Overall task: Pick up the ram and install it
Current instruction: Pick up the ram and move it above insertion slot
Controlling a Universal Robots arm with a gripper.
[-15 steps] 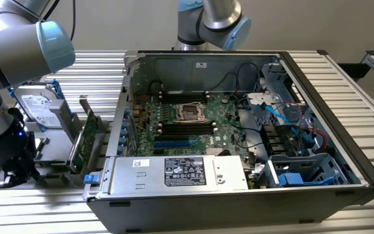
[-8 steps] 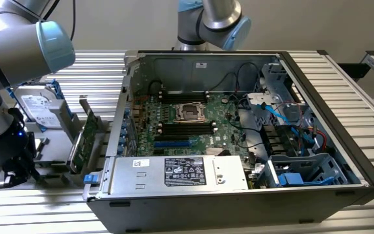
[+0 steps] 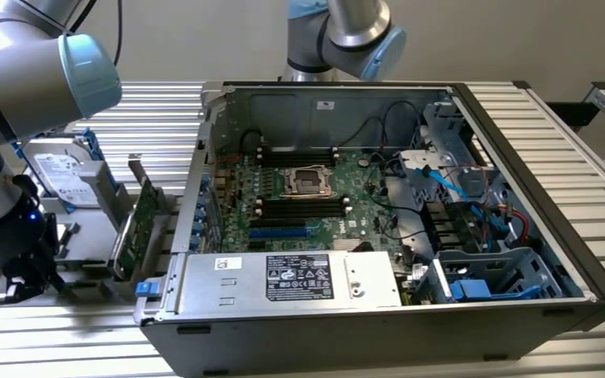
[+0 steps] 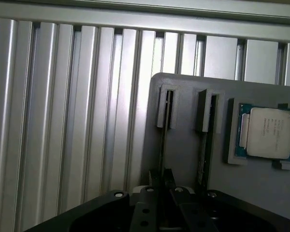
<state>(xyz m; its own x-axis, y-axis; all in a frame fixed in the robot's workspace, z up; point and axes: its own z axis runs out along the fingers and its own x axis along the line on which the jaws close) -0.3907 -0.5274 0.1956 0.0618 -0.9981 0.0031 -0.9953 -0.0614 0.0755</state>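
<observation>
At the matte grey slotted holder, the gripper is clamped on the thin, edge-on ram.

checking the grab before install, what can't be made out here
1. Ram: wrist view, edge-on in its holder slot, chips unseen; near end behind the gripper.
2. Exterior view: the gripper's own body covers what it reaches.
3. Memory slots: exterior view, latches too small to tell.
4. CPU print: wrist view, too small to read.

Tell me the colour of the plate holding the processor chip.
Grey; the plate under the processor chip shows best in the wrist view.
</observation>
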